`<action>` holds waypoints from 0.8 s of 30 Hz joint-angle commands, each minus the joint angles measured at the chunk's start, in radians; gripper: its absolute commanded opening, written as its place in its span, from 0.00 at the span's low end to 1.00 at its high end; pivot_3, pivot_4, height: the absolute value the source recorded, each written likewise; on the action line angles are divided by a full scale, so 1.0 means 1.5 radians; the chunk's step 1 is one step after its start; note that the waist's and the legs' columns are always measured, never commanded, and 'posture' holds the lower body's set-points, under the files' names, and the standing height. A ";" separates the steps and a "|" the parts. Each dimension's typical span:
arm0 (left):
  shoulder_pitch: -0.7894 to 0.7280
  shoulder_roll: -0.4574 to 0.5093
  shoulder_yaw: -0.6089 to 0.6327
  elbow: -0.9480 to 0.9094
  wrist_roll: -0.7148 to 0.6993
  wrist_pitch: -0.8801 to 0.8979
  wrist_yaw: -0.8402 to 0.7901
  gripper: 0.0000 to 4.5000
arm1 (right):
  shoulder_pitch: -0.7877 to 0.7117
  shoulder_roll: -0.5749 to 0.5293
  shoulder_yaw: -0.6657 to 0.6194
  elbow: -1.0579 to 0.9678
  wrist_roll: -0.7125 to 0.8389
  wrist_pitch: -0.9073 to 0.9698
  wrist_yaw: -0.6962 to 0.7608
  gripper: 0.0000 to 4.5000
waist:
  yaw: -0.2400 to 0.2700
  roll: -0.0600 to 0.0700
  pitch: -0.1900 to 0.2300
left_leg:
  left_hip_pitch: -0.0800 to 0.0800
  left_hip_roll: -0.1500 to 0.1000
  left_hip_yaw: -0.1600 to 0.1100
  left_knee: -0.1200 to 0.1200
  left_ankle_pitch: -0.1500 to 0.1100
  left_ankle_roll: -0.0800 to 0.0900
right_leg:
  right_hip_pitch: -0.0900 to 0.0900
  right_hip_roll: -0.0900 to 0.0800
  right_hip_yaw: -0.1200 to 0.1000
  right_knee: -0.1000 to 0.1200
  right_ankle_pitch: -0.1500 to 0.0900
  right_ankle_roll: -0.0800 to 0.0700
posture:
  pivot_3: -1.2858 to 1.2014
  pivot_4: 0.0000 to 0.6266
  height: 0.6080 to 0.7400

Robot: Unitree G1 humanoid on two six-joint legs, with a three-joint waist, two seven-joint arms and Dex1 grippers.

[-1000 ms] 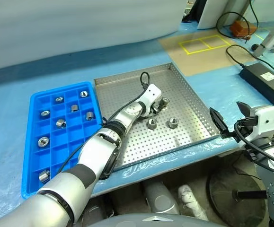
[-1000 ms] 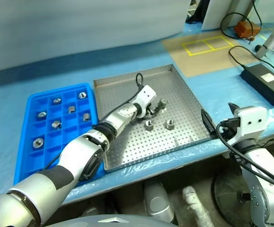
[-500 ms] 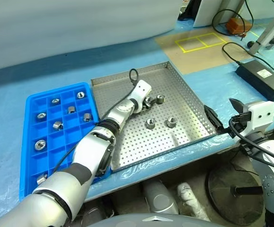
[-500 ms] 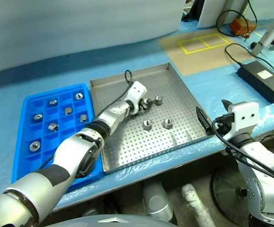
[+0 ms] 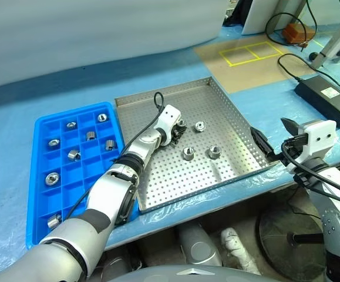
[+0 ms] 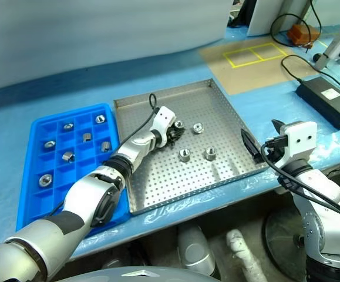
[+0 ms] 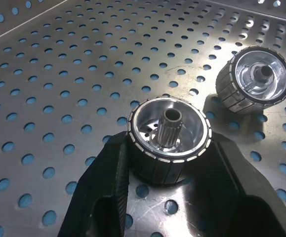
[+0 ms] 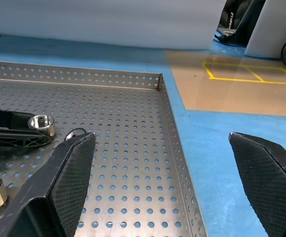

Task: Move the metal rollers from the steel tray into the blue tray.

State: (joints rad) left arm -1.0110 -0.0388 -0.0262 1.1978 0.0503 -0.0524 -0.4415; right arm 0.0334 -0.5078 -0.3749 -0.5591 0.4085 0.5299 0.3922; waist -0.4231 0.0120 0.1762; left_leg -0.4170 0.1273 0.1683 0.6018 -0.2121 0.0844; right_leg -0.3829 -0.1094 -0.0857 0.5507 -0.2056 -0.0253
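Observation:
The steel tray [image 5: 175, 176] sits mid-table with the blue tray [image 5: 96, 167] to its left. My left gripper [image 5: 178, 128] reaches low over the steel tray's far half. In the left wrist view its fingers [image 7: 108, 182] press both sides of a metal roller [image 7: 168, 140] standing on the perforated floor. A second roller [image 7: 255, 81] lies just beyond it. Two more rollers [image 5: 188, 153] [image 5: 214, 151] stand nearer the tray's front. Several rollers [image 5: 74, 155] rest in the blue tray's compartments. My right gripper [image 5: 275, 134] hangs open and empty off the steel tray's right rim.
A black power adapter [image 5: 325, 93] with cables lies at the far right. A brown mat with yellow tape squares [image 5: 246, 53] lies behind the steel tray. The table's front edge runs just below both trays.
My left gripper slid left across the steel tray and closed on a roller. The right gripper stayed open in about the same place.

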 commanded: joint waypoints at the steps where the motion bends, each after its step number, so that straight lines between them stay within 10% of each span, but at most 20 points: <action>1: -0.013 0.013 0.037 -0.020 -0.035 -0.004 0.011 0.38 | -0.026 -0.002 0.017 0.004 -0.001 -0.024 0.008 1.00 | 0.000 0.000 0.000 | 0.000 0.000 0.000 0.000 0.000 0.000 | 0.000 0.000 0.000 0.000 0.000 0.000 | 0.28 0.24 1.00; 11: 0.142 0.064 0.087 -0.518 -0.182 0.161 -0.056 0.38 | -0.269 0.023 0.175 0.229 -0.002 -0.084 0.143 1.00 | 0.045 -0.003 0.002 | -0.002 0.002 0.000 0.003 0.000 0.001 | -0.004 -0.001 0.000 0.009 0.001 -0.002 | 0.44 0.24 1.00; 24: 0.570 0.170 0.088 -1.147 -0.220 0.401 0.050 0.38 | -0.520 0.069 0.324 0.573 -0.043 -0.202 0.437 1.00 | 0.307 -0.004 0.004 | 0.002 0.006 0.002 0.006 0.006 -0.006 | -0.009 0.000 0.001 0.026 -0.003 -0.010 | 0.57 0.24 1.00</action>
State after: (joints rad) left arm -0.1679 0.2122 0.1127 -0.4171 -0.2663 0.5328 -0.3770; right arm -0.7162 -0.4071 0.1051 0.2711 0.3519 0.2688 0.9987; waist 0.0369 0.0058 0.1817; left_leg -0.4144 0.1362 0.1724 0.6105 -0.2021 0.0755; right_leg -0.3960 -0.1097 -0.0837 0.5899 -0.2108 -0.0413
